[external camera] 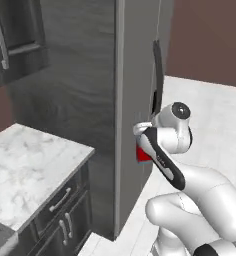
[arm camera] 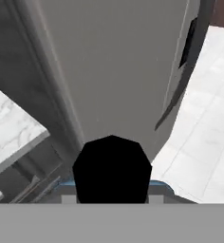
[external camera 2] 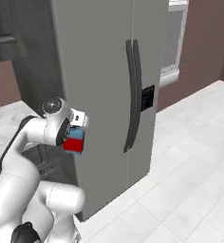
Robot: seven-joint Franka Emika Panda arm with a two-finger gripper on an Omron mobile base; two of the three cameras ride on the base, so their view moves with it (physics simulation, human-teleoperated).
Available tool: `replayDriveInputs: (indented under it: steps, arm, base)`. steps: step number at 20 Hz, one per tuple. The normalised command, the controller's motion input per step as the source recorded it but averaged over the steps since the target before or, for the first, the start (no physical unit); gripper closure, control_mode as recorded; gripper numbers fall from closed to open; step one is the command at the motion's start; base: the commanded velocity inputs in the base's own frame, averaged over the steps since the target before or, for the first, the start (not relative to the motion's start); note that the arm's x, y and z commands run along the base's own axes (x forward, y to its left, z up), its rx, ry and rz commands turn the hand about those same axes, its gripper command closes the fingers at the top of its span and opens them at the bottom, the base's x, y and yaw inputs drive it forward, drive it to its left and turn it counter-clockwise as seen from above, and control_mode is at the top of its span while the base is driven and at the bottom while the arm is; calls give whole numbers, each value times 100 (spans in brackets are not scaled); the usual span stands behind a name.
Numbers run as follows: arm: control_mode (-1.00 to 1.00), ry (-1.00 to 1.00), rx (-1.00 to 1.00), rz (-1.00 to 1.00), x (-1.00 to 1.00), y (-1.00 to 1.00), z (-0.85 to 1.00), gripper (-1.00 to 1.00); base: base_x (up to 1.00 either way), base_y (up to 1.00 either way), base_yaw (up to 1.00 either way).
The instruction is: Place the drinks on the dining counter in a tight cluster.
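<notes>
A squat red-and-blue bottle [external camera 2: 74, 140] with a black cap [arm camera: 112, 168] hangs in the air in front of the tall grey fridge. My gripper [external camera 2: 76, 129] is shut on it, holding it near the top. From the left base view only a red part of the bottle [external camera: 142, 155] shows behind my forearm. In the hand view the black cap hides my fingertips, and a blue edge of the bottle peeks out beside it. The dining counter is out of view.
The grey fridge [external camera 2: 104, 71] with dark vertical handles [external camera 2: 131, 95] stands just ahead of the hand. A marble worktop [external camera: 30, 165] over dark cabinets with silver handles [external camera: 60, 200] lies to the left. A white tiled floor [external camera 2: 190, 166] stretches to the right.
</notes>
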Motion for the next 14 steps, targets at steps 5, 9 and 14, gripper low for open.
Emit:
replayDriveInputs:
  steps: [5,9,14]
  arm:
    - [100,0,0,0,0,0,0,100]
    - [100,0,0,0,0,0,0,100]
    - [100,0,0,0,0,0,0,100]
  base:
    - [-11,5,-94]
    - [-9,5,-95]
    - [-7,4,-95]
